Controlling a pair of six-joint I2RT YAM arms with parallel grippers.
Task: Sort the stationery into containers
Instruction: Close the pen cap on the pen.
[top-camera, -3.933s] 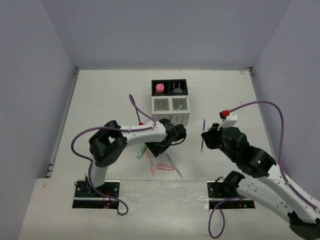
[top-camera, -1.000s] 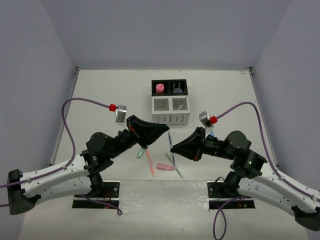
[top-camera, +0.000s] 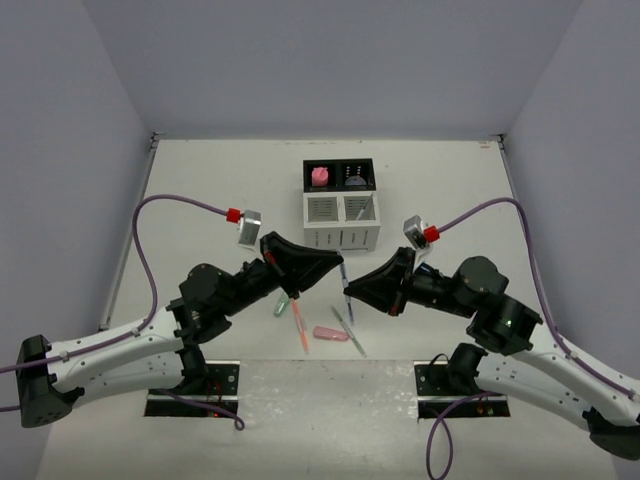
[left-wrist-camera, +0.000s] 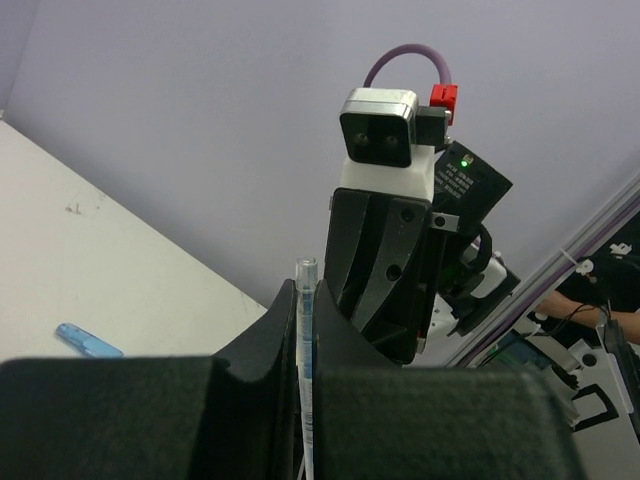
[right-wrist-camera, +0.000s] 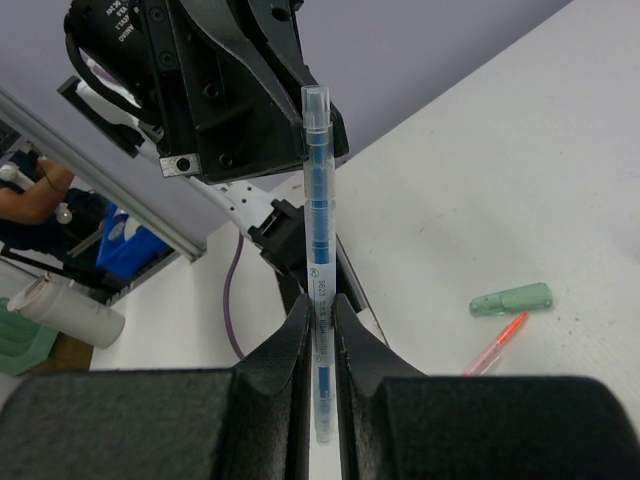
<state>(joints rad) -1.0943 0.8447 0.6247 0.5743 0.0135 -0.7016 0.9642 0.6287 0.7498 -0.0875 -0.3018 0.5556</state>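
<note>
the left gripper (top-camera: 330, 264) and right gripper (top-camera: 357, 286) meet tip to tip just in front of the organizer (top-camera: 341, 223), a blue pen (top-camera: 345, 281) between them, seemingly pinched by both. a green marker (top-camera: 282, 303) and orange pen (top-camera: 299, 326) lie nearby.

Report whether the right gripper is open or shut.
Shut on the blue pen. In the right wrist view, both fingers of the right gripper press against its barrel, with no gap showing.
</note>
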